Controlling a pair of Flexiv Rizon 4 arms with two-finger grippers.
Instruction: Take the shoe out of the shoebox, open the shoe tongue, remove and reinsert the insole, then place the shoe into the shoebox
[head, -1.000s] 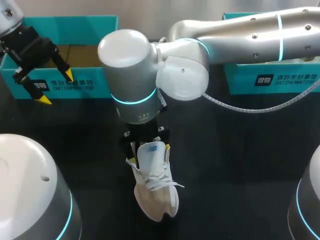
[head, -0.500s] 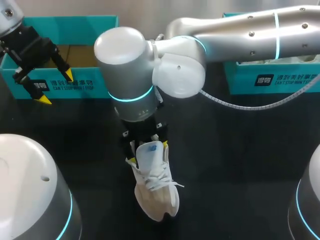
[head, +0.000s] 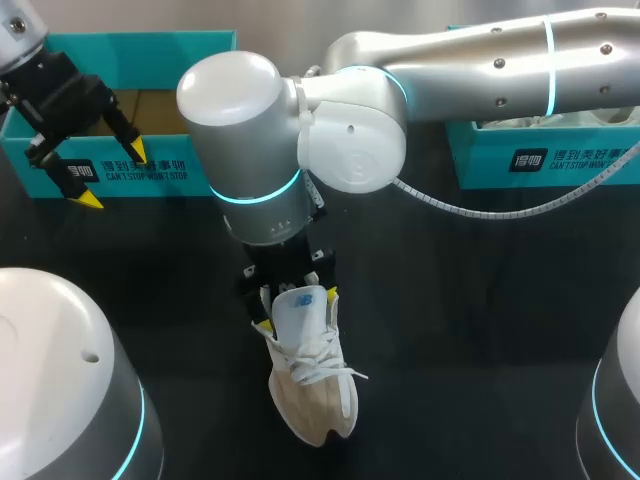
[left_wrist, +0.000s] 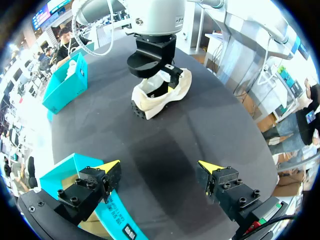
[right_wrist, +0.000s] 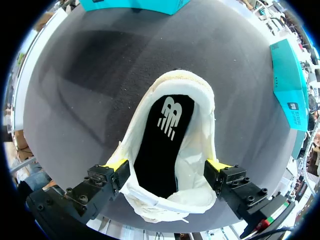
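Observation:
A white shoe (head: 312, 385) lies on the black table, toe toward the front edge. Its black insole (right_wrist: 162, 142) with a white logo shows inside the opening. My right arm comes in from the right and reaches past the middle. Its gripper (head: 297, 308) stands open over the shoe (right_wrist: 170, 195), one yellow fingertip (right_wrist: 116, 165) on each side of the upper. My left gripper (head: 112, 175) hangs open and empty at the front wall of the open teal shoebox (head: 150, 170). From the left wrist, the shoe (left_wrist: 165, 95) lies well ahead of that gripper (left_wrist: 160, 167).
A second teal box (head: 540, 155) with something white inside stands at the back right. A white cable (head: 480, 212) trails from the right arm across the table. Bare black tabletop (head: 470, 330) lies to the right of the shoe.
The right arm's wrist has shifted a little to the left while its gripper stays over the shoe. The shoe and the left arm have not moved.

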